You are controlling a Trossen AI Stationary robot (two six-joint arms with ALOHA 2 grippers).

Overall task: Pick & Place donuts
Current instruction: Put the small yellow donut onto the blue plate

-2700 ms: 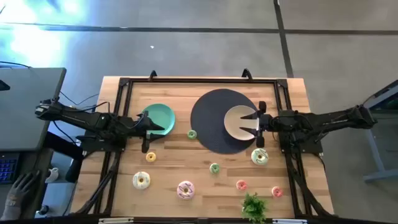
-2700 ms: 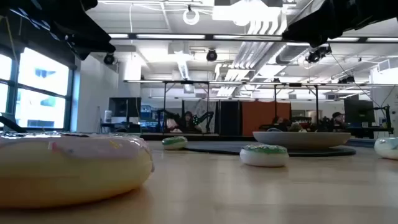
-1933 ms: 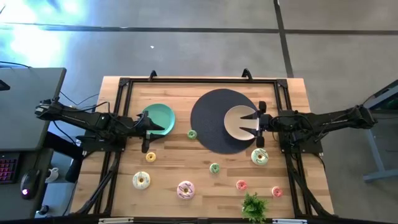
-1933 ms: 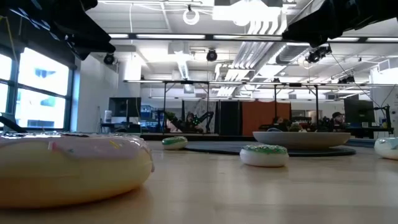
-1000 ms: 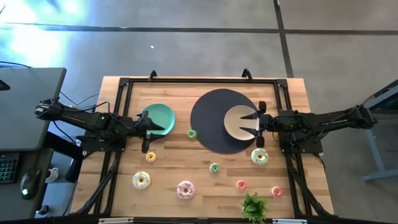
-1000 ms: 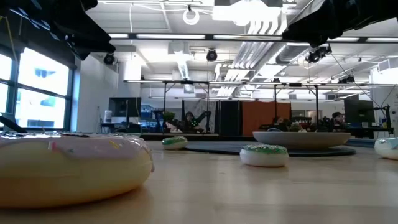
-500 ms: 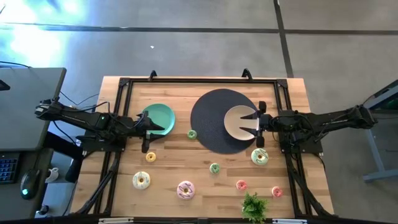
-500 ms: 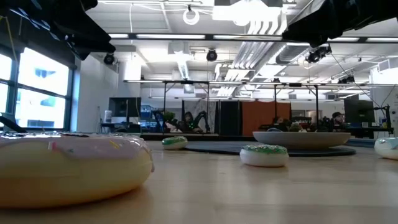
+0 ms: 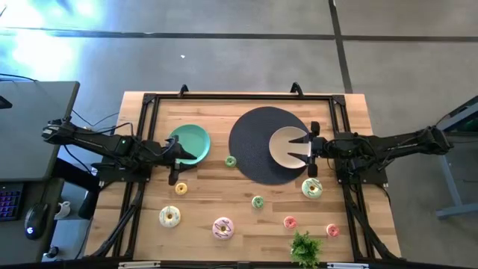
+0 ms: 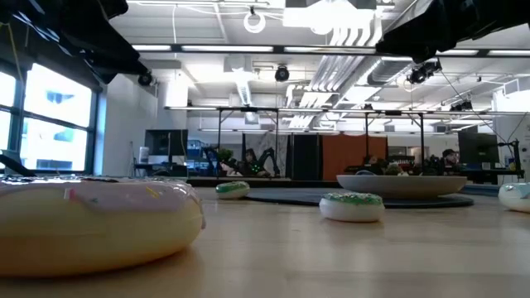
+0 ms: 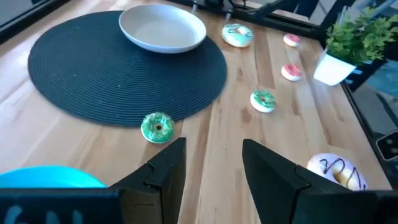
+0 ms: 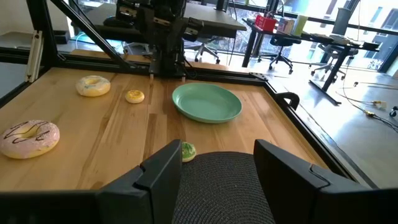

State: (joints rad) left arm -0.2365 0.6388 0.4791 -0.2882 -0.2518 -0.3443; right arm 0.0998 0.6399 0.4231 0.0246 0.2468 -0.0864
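Observation:
Eight donuts lie flat on the wooden table: a large white one (image 9: 169,217), a large pink one (image 9: 222,228), a large pale green one (image 9: 312,188), two tiny green ones (image 9: 230,161) (image 9: 258,202), a tiny yellow one (image 9: 181,188) and two tiny red-pink ones (image 9: 290,222) (image 9: 332,231). My left gripper (image 9: 176,161) hangs open above the table between the teal plate (image 9: 189,142) and the yellow donut. In its wrist view the left gripper (image 11: 214,168) points toward a green donut (image 11: 156,127). My right gripper (image 9: 300,148) hangs open over the right rim of the beige bowl (image 9: 284,147).
The beige bowl sits on a round black mat (image 9: 254,146). A small potted green sprig (image 9: 305,248) stands at the near edge, right of centre. A black frame (image 9: 149,101) runs along the table's sides. Bare wood lies between the scattered donuts.
My left gripper has drawn back slightly toward the table's left edge. The donuts, the plate and the bowl stay where they were.

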